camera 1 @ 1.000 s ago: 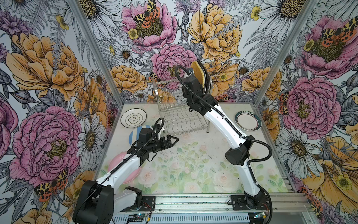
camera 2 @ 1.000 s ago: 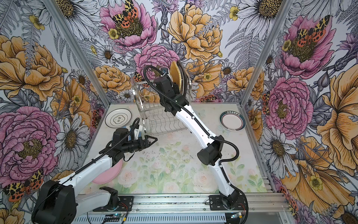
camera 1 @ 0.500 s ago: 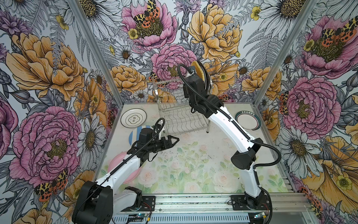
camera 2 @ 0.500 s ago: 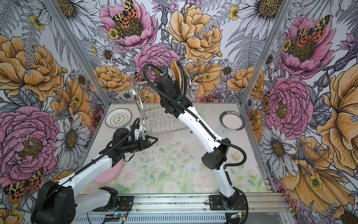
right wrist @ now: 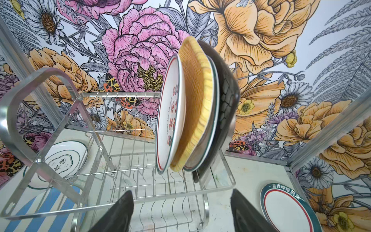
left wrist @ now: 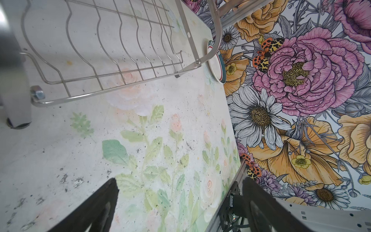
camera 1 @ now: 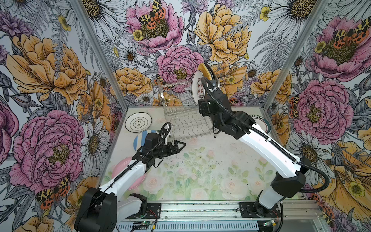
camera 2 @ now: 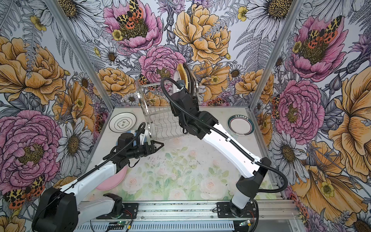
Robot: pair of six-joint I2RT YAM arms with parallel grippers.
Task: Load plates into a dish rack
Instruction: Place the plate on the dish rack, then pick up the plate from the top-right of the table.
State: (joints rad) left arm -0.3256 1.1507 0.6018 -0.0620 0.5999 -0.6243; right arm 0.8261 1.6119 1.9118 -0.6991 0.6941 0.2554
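Observation:
The dish rack (camera 1: 186,120) (camera 2: 162,122) stands at the back of the table. Several plates stand on edge in its upper tier: a white one with red marks (right wrist: 170,124), a yellow woven one (right wrist: 196,104), a white one with a dark rim (right wrist: 213,120) and a black one (right wrist: 226,96). My right gripper (right wrist: 181,192) is open just in front of them, holding nothing. My left gripper (camera 1: 181,144) (left wrist: 178,180) hangs open and empty over the table, in front of the rack's left leg.
Flat on the table lie a white plate with dark rings (camera 1: 138,122), a blue-white striped plate (camera 1: 140,138) partly under my left wrist, a pink plate (camera 1: 122,172) under my left arm, and a teal-rimmed plate (camera 2: 241,125) at the back right.
My right gripper has opened wider and drawn back from the plates in the rack, its arm swinging right. The left arm has not moved.

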